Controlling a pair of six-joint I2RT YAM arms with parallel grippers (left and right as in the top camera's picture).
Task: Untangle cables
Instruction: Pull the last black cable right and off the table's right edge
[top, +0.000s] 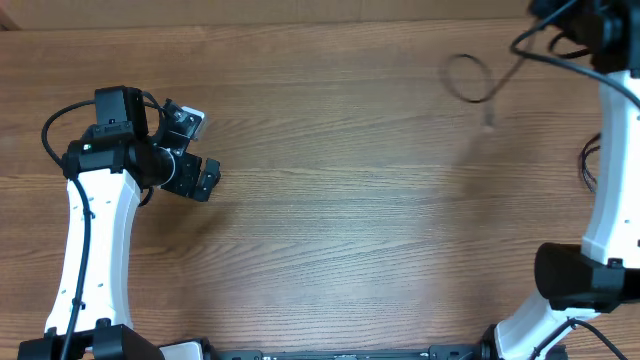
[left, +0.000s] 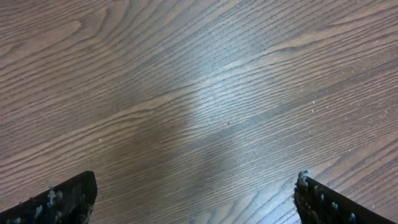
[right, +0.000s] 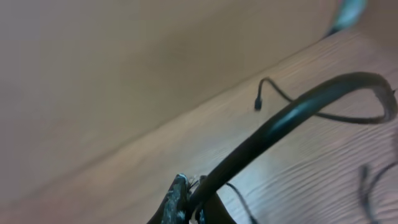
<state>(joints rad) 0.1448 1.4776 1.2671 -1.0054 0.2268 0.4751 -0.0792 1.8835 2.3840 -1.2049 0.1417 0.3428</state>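
I count two arms and one cable (right: 280, 120) I can be sure of. It is a thin black cord looped at the far right of the table (top: 330, 230), with its plug end pointing toward the near side. My right gripper (right: 189, 208) is clamped on it (the cord rises from between the fingers). My left gripper (left: 198, 190) hangs spread wide over the wood at the left. Some thin black strands (top: 586, 165) show at the right edge, but I can't tell whether they are cables too.
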